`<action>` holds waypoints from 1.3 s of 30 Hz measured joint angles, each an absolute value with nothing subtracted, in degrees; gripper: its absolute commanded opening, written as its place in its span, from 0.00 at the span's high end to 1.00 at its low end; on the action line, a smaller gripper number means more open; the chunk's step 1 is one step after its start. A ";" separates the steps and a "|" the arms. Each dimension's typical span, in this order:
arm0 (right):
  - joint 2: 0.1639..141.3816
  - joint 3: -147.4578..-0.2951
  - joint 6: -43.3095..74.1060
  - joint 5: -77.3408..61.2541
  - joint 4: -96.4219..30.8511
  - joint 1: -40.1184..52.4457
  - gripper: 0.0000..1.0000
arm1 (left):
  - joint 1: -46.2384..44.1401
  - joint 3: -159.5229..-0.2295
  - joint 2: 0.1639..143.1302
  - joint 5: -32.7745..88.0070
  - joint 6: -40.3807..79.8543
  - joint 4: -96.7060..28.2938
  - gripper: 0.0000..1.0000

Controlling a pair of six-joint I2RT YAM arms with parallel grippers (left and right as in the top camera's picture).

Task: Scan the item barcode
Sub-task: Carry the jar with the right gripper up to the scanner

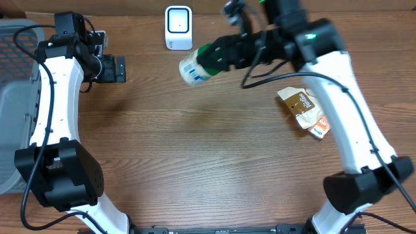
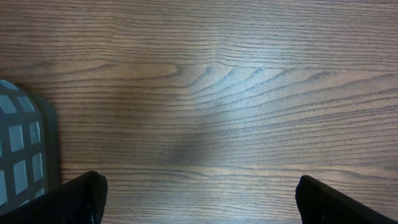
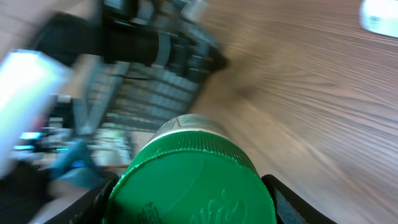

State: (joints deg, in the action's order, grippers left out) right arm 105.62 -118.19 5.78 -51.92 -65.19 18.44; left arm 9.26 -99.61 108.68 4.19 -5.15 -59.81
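R gripper (image 1: pixel 224 55) is clamped partway shut on bottle (image 1: pixel 195 68) at its green cap end. Bottle is off the table, lying roughly sideways, white body twd scanner (image 1: pixel 178 27), near it but not touching. Barcode can't be made out: label too small overhead, hidden behind cap (image 3: pixel 193 180) in R wrist view. That view is blurred; cap fills the bottom, fingers (image 3: pixel 283 202) only edge in either side, scanner cut off at top-right corner. L gripper (image 1: pixel 116 68) is wide open, empty, over bare table (image 2: pixel 217 93) near basket (image 2: pixel 18 149); only its fingertips (image 2: pixel 81 199) show, cropped at frame bottom. Packet (image 1: pixel 304 112) lies beside R arm; can't tell if its edge is under it.
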 measured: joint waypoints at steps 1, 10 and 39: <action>105.36 -118.19 5.76 -54.83 -65.21 17.19 0.73 | 9.26 -99.61 108.68 4.19 -5.15 -59.81 0.01; 105.34 -118.19 5.80 -59.35 -64.73 12.75 0.73 | 9.26 -99.61 108.68 4.19 -5.15 -59.81 0.00; 134.54 -117.21 -27.07 6.46 2.39 28.16 0.73 | 9.26 -99.61 108.66 4.03 -5.15 -59.83 0.01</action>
State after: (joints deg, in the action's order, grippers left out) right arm 134.54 -117.21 -27.07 6.46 2.39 28.16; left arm 9.26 -99.61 108.66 4.03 -5.15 -59.83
